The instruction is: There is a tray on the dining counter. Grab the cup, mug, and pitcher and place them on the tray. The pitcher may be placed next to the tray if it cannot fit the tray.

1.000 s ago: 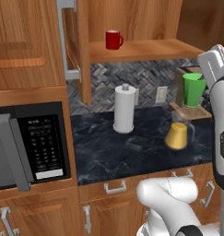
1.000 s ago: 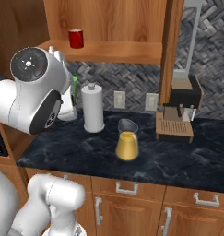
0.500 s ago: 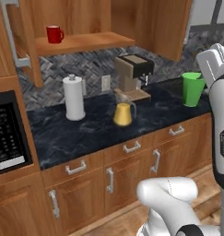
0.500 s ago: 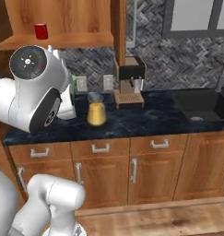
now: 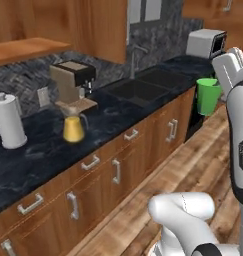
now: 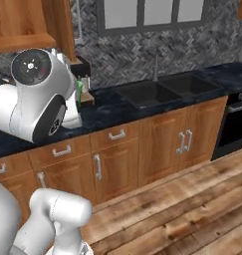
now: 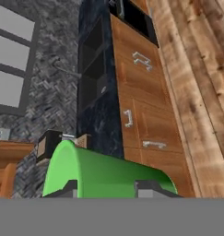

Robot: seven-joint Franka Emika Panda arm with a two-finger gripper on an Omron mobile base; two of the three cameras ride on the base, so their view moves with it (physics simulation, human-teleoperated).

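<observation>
My gripper (image 5: 216,86) is shut on the bright green cup (image 5: 207,96), which hangs upright in the air at the right, out over the wooden floor. In the hand view the cup (image 7: 104,169) lies across the bottom between my two dark fingertips (image 7: 68,188), with the gripper (image 7: 109,190) closed around it. A green sliver of the cup (image 6: 79,94) peeks out behind the arm in the right base view. The pitcher (image 5: 73,128), clear with a yellow-orange lower body, stands on the black kitchen counter (image 5: 38,150) in front of the coffee machine. The mug, the tray and the dining counter are out of view.
A coffee machine (image 5: 73,82) and a white paper-towel roll (image 5: 8,122) stand on the counter. A dark sink (image 5: 138,90) with a tap lies further right, then a white toaster (image 5: 205,42). Wooden cabinet fronts (image 6: 157,144) line the open plank floor (image 6: 192,209).
The whole scene has slid left in both base views, so the camera has moved with the base. Sink and floor have come into sight. The cup stays in my gripper.
</observation>
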